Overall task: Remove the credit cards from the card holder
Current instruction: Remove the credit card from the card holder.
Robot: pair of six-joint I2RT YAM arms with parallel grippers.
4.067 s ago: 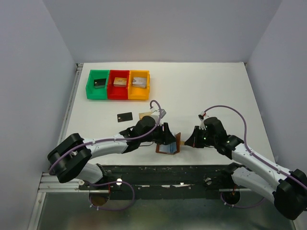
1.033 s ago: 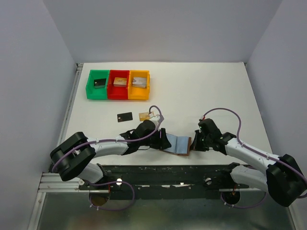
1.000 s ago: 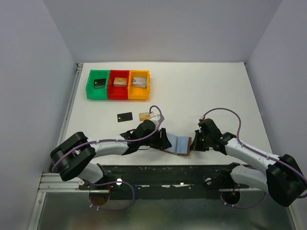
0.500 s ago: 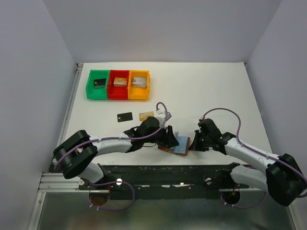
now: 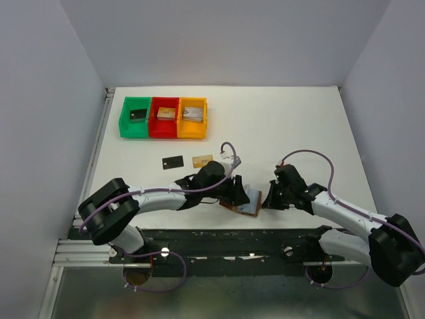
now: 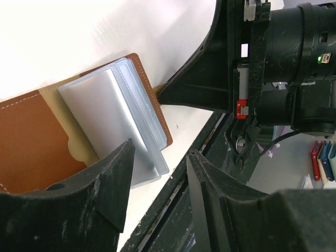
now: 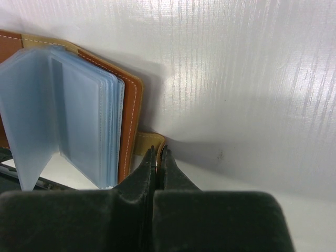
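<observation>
Currently, right jaws pinch card holder (image 7: 131, 113) tab (image 7: 148, 140).

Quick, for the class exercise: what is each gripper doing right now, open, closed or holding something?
Left gripper: open, holding nothing.
Right gripper: closed, pinching the card holder by its tab.

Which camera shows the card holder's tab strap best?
Right wrist: the tab strap sits mid-frame, its end pinched in the shut right gripper. Left wrist shows only a sliver of it between the card holder and that gripper. From the top view it is too small to discern.
</observation>
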